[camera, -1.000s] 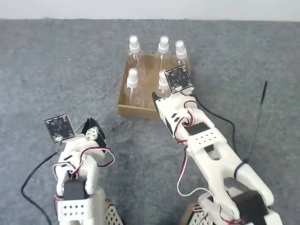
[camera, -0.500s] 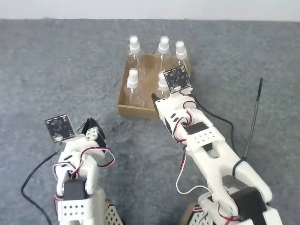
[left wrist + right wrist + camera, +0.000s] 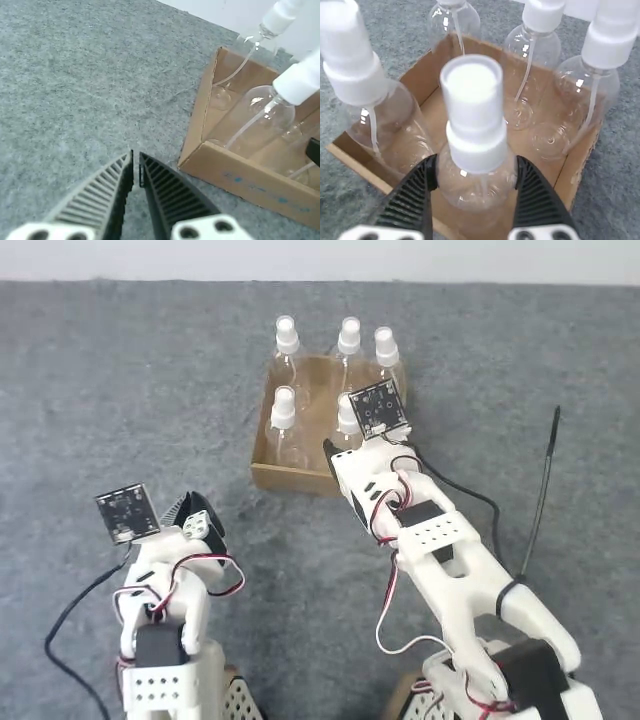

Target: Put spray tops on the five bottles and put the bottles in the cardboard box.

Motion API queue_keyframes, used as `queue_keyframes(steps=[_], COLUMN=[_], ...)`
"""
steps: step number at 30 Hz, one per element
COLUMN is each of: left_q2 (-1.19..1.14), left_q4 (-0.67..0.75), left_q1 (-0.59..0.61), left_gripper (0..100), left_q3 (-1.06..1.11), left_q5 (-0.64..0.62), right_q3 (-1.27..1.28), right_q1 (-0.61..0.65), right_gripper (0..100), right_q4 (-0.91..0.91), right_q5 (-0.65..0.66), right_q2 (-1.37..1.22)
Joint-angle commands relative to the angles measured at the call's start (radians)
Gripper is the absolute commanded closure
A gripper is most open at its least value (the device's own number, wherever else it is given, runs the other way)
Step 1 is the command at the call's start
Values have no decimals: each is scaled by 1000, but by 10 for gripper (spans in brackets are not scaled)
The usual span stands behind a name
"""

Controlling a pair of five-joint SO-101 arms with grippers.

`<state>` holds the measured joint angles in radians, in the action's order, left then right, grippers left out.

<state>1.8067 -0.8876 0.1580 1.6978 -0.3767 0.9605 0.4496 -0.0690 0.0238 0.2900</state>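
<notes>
Over the last second the right arm has edged a little toward the left arm, and the thin black cable (image 3: 545,480) beside it leans with it, its far tip now closer to the cardboard box (image 3: 290,478). Across the last half second nothing differs. The left arm has kept still.

The right pincer (image 3: 474,172) stands over the box's near corner on the right arm's side, its two fingers (image 3: 420,192) pressed against the shoulders of a clear spray bottle (image 3: 472,125) that stands upright inside the box. The other four bottles (image 3: 283,420) stand upright in the box too, each with a white spray top (image 3: 287,332). The left pincer (image 3: 135,155) hangs over the grey surface (image 3: 75,75) just short of the box's near corner, with a mere slit between its fingers and nothing between them.

From above, the right arm's camera board (image 3: 378,407) covers part of the right pincer and part of the gripped bottle's top. In the right wrist view the bottle's base is hidden behind the fingers. In the left wrist view the bottles run off the edge, tops cut short.
</notes>
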Motion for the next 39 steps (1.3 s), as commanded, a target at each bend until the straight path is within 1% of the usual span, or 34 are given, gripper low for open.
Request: queue_keyframes(steps=[1,11,13,18,20,36,39], left_q2=[15,15,15,15,15,15,15], left_q4=[28,28,28,28,28,28,28], left_q1=[5,5,5,5,3,2,2], left_gripper=[987,987,987,987,987,987,987], left_q3=[-13,-13,-13,-13,-13,-13,-13], left_q5=[9,9,9,9,9,9,9], right_q3=[-68,-61,-55,-35,-35,-9,3], right_q1=[-22,-36,-33,-33,-33,-27,-22], right_gripper=[991,988,950,794,762,760,760], right_q4=[10,-16,-21,-19,-19,-21,-21], right_q5=[-8,-8,-8,-8,-8,-6,48], right_q2=[5,12,13,10,7,18,19])
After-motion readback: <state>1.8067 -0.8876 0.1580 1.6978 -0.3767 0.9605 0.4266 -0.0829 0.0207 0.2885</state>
